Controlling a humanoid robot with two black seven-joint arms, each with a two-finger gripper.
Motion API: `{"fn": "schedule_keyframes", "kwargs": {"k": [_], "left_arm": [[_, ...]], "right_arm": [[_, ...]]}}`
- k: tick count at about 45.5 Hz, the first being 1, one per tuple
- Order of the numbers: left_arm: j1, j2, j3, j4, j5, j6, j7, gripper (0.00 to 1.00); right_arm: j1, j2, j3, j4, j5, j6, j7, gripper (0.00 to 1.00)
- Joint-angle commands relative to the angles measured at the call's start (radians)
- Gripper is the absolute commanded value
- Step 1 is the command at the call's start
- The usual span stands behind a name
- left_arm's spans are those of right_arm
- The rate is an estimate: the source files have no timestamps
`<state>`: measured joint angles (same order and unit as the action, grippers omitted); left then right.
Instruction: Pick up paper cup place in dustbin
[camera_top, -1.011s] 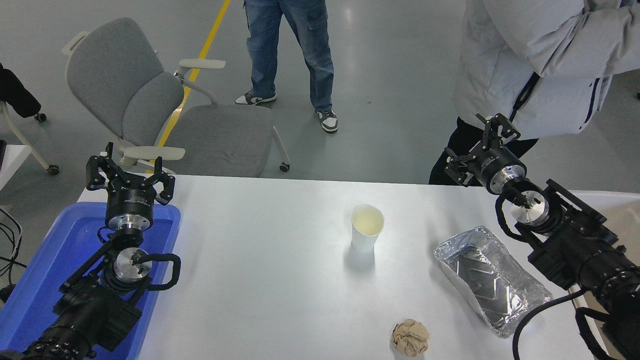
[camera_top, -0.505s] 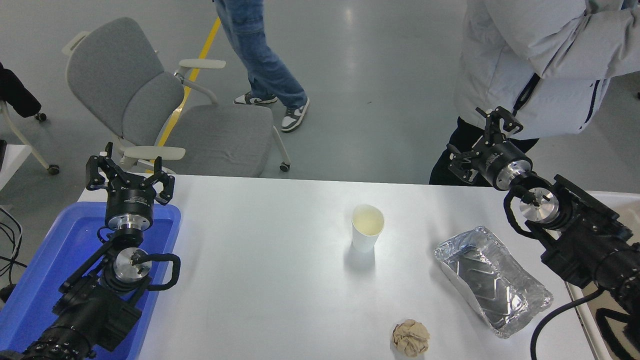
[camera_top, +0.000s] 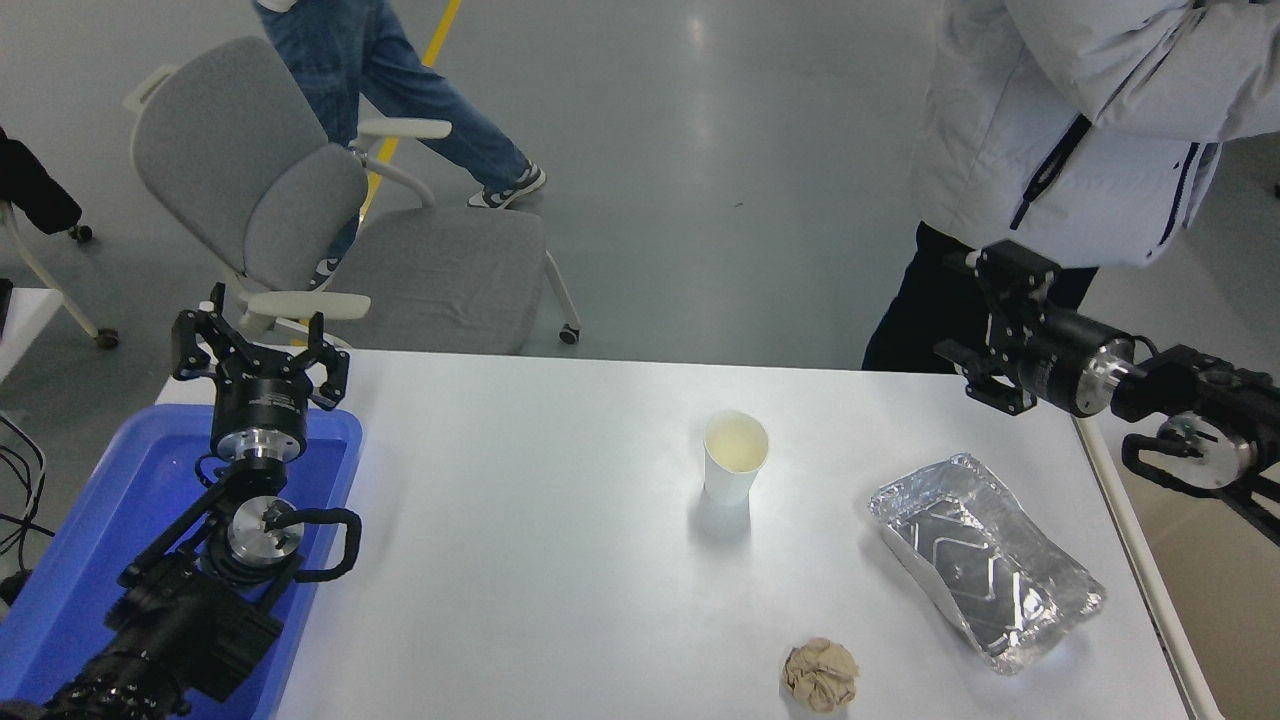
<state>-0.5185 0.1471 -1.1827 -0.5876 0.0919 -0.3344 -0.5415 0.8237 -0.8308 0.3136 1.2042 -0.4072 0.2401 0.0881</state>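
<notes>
The paper cup (camera_top: 735, 455) is small and white with a pale yellowish inside. It stands upright near the middle of the white table (camera_top: 520, 560). My right gripper (camera_top: 978, 328) is open and empty at the table's far right corner. It points left and hangs well to the right of the cup and apart from it. The dustbin (camera_top: 1140, 560) shows its off-white rim and beige inside along the table's right edge, partly under my right arm. My left gripper (camera_top: 258, 345) is open and parked at the lower left.
A crinkled silver foil tray (camera_top: 985, 560) lies right of the cup. A crumpled brown paper ball (camera_top: 821, 675) sits near the front edge. A blue tub (camera_top: 110, 520) lies under my left arm. A person in a white jacket (camera_top: 1060, 130) stands at the far right; a grey chair (camera_top: 330, 230) stands beyond the table.
My right arm has moved a little, and its gripper now points left. A person in jeans has walked to the left. The cup has not moved.
</notes>
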Motion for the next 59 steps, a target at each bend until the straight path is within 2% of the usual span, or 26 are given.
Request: {"fn": "schedule_keyframes", "kwargs": {"k": [1,10,23,29,37,51,55,59], "left_arm": [[0.0,0.0,0.0,0.0,0.0,0.0,0.0,0.99],[0.0,0.0,0.0,0.0,0.0,0.0,0.0,0.99],[0.0,0.0,0.0,0.0,0.0,0.0,0.0,0.99],[0.0,0.0,0.0,0.0,0.0,0.0,0.0,0.99],[0.0,0.0,0.0,0.0,0.0,0.0,0.0,0.99],[0.0,0.0,0.0,0.0,0.0,0.0,0.0,0.99],[0.0,0.0,0.0,0.0,0.0,0.0,0.0,0.99],[0.0,0.0,0.0,0.0,0.0,0.0,0.0,0.99]], "right_arm": [[0.116,-0.181,-0.25,0.257,-0.214,-0.001,0.001,1.0],[0.4,-0.277,-0.539,0.35,-0.286,0.007,0.001,1.0],[0.853,-0.258,-1.06,0.446,-0.357,0.008,0.002,1.0],[0.98,-0.222,-1.191,0.468,-0.381,0.016,0.002,1.0],[1.244,-0.13,-1.381,0.472,-0.389,0.146,0.007,1.0],[1.496,-0.019,-1.429,0.488,-0.372,0.343,0.009,1.0],[1.548,0.022,-1.429,0.497,-0.328,0.383,0.007,1.0],[1.589,0.087,-1.441,0.497,-0.213,0.387,0.002,1.0]]}}
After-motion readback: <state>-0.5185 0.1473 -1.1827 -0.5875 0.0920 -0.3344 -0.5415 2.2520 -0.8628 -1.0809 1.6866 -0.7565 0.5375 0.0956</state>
